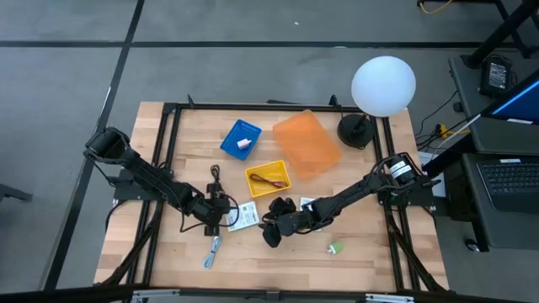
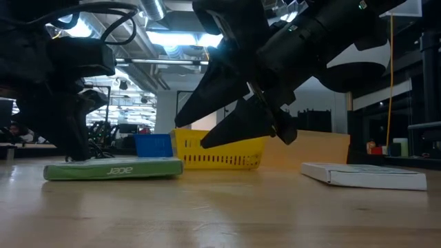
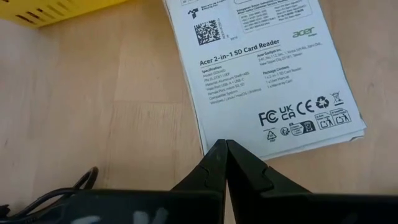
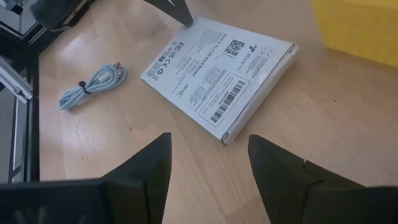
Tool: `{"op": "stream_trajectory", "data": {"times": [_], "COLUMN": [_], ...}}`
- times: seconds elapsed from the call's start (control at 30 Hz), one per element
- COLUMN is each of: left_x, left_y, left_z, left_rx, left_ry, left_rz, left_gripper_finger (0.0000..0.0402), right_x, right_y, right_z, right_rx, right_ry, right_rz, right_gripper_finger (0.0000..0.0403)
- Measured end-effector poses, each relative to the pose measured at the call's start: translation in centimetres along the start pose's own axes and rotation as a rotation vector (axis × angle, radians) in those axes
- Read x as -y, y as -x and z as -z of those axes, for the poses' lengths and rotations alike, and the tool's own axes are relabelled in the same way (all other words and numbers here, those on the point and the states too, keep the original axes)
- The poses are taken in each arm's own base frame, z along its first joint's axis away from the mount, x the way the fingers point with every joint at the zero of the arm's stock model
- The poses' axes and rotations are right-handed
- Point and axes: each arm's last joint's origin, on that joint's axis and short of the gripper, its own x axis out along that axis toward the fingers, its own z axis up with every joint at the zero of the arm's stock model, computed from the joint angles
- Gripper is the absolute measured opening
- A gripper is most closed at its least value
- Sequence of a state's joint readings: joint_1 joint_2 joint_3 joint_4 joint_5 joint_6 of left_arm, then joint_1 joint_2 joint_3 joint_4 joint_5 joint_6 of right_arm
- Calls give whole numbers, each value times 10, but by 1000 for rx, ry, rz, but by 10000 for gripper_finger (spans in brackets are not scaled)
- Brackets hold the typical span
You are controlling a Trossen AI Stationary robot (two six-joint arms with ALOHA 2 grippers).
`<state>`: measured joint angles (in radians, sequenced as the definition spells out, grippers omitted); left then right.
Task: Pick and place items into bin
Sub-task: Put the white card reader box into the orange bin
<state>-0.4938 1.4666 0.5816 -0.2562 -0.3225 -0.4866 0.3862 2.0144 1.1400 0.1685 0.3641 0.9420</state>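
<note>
- Two grippers are near the white packet.
- Left gripper touches its edge, fingers closed, empty.
- Right gripper hovers beside it, part open, empty.

The setting is a robotics lab or workshop. A light wooden tabletop in a black metal frame stands on grey concrete floor; an open laptop sits at 3 o'clock; ceiling strip lights and exposed ducting show beyond.
</note>
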Motion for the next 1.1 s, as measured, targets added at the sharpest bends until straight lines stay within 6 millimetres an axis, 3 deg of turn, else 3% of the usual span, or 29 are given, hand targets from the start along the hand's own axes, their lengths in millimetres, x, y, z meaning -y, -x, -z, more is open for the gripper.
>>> {"op": "stream_trajectory", "data": {"times": [0.47, 1.1], "left_x": [1, 0], "left_y": [12, 12], "left_z": [-10, -6], "left_rx": [48, 8], "left_ry": [-29, 4], "left_rz": [27, 18], "left_gripper_finger": [3, 3], "right_x": [1, 2], "right_y": [-1, 0], "right_z": [-1, 0], "right_rx": [1, -7], "right_ry": [1, 11], "right_rz": [4, 15], "right_gripper_finger": [193, 193]}}
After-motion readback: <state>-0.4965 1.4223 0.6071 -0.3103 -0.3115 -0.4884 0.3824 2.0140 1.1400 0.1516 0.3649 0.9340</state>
